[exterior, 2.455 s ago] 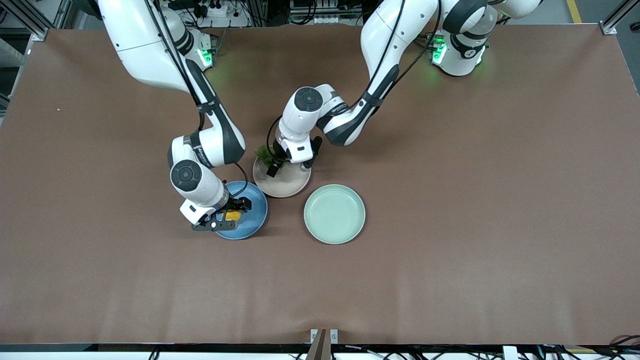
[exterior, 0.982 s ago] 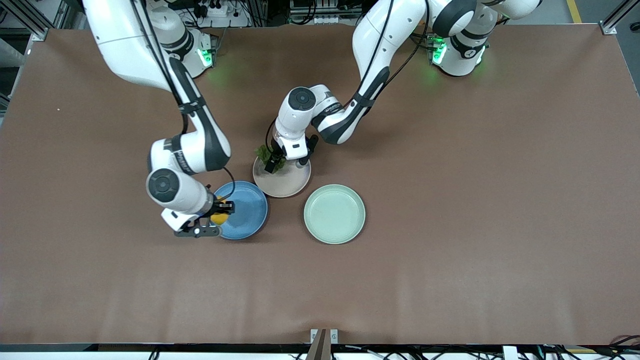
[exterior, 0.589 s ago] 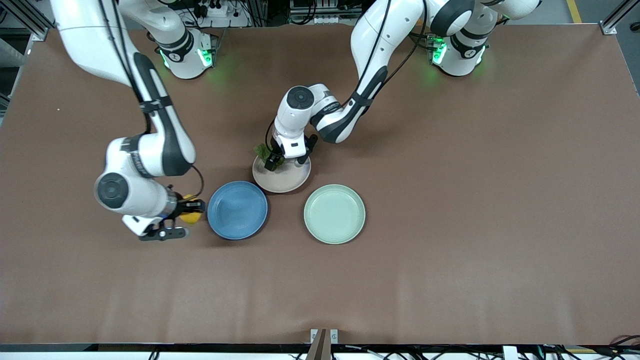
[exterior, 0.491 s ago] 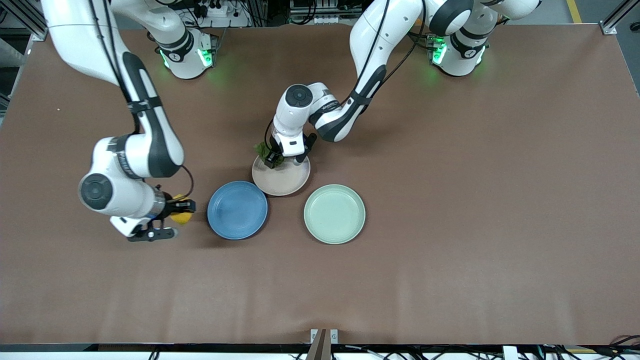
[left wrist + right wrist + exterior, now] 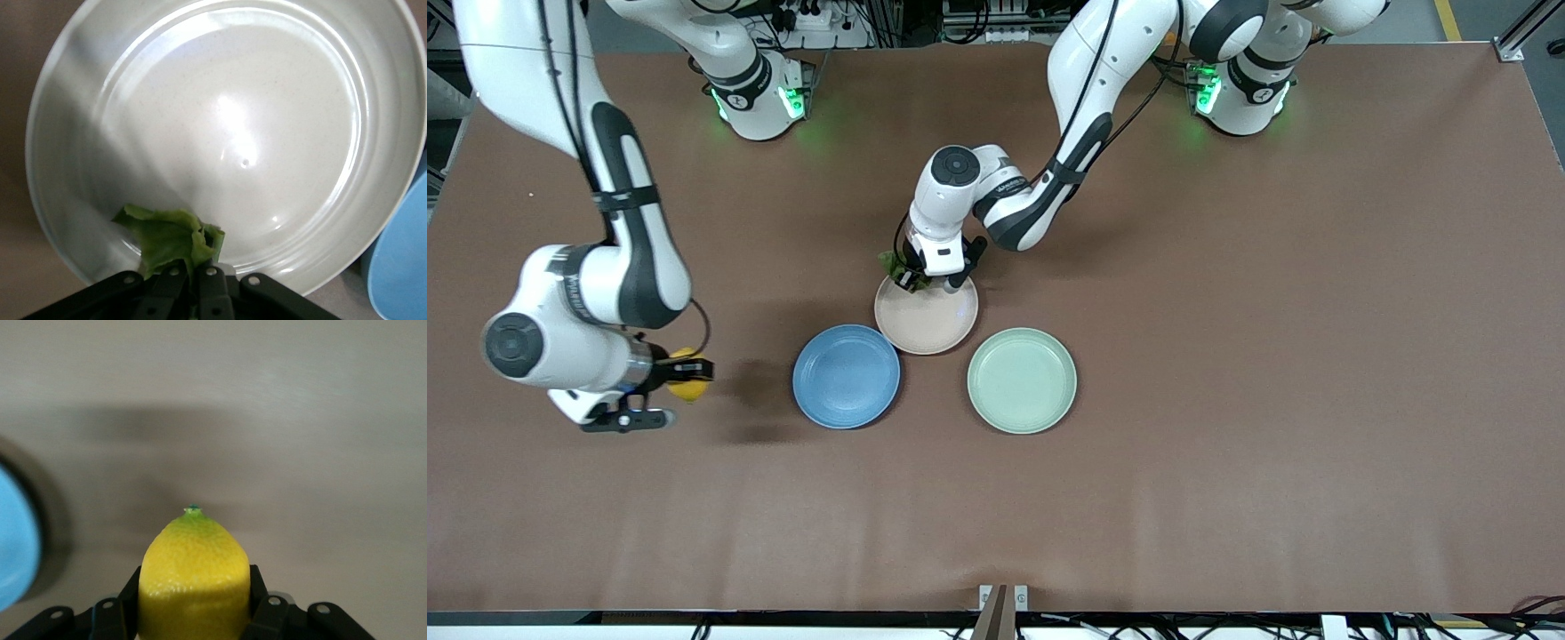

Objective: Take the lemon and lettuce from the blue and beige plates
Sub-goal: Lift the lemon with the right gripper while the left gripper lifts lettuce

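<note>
A: Where's the lemon (image 5: pixel 687 377) now?

B: Off its plate. A second ago it was over the rim of the blue plate (image 5: pixel 846 376); now the right gripper (image 5: pixel 660 391), clenched on it, holds it above bare table toward the right arm's end, well clear of the plate. That half of the task looks done bar setting it down.

A: Which way does it point?

B: In the right wrist view its long axis runs straight out from between the fingers, the green-tipped end leading.

A: And the lettuce (image 5: pixel 170 237)?

B: The left gripper (image 5: pixel 919 278) stood wide a second ago and has since closed on the leaf. It pinches it at the beige plate (image 5: pixel 927 316)'s rim nearest the arms' bases, the leaf fanning out from the fingertips over the plate. I'd judge the lift comes next.

A: The mint-green plate (image 5: pixel 1022 380)?

B: Bare, beside the other two.
</note>
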